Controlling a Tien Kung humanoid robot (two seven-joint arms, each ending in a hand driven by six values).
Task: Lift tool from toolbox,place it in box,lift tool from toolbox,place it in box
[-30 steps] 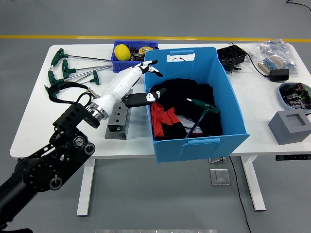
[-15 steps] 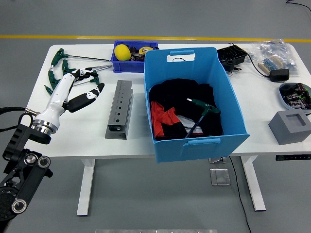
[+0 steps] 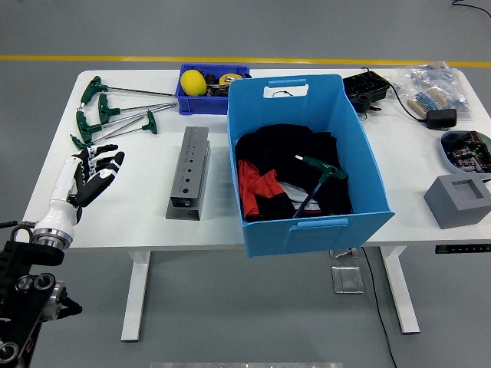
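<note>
- The left hand (image 3: 90,180) hangs over the table's left margin, fingers loosely spread and holding nothing; its white forearm runs down toward 7 o'clock to the black arm at the lower left corner.
- The right hand does not show in this view, so the left hand is the only one placed to work.
- The remaining tools, a cluster of green-handled T-wrenches (image 3: 115,115), lie on the bare white table (image 3: 138,207) just beyond the hand, toward 12 to 1 o'clock from the fingertips.
- Most of their green grips sit at the left end, closest to the hand, and their steel shafts run off toward 3 o'clock, roughly level with the table's far edge.
- The lowest grip lies just past the fingertips; I cannot tell whether they touch.
- One green-handled wrench (image 3: 318,175) already rests inside the blue box (image 3: 307,222), on top of black and red cloth.
- The blue box stands well apart from the hand, at about 3 o'clock, with the grey drilled metal block (image 3: 190,173) lying between them, its long axis running from 12 to 6 o'clock.
- Judgement: the next grasp calls for a short reach forward onto a green grip, closing across the handle, not along the shaft, then a long carry to the right over the grey block.
- A small dark-blue tray (image 3: 184,102) holding a yellow ball sits at the far edge, at 12 o'clock from the block.
</note>
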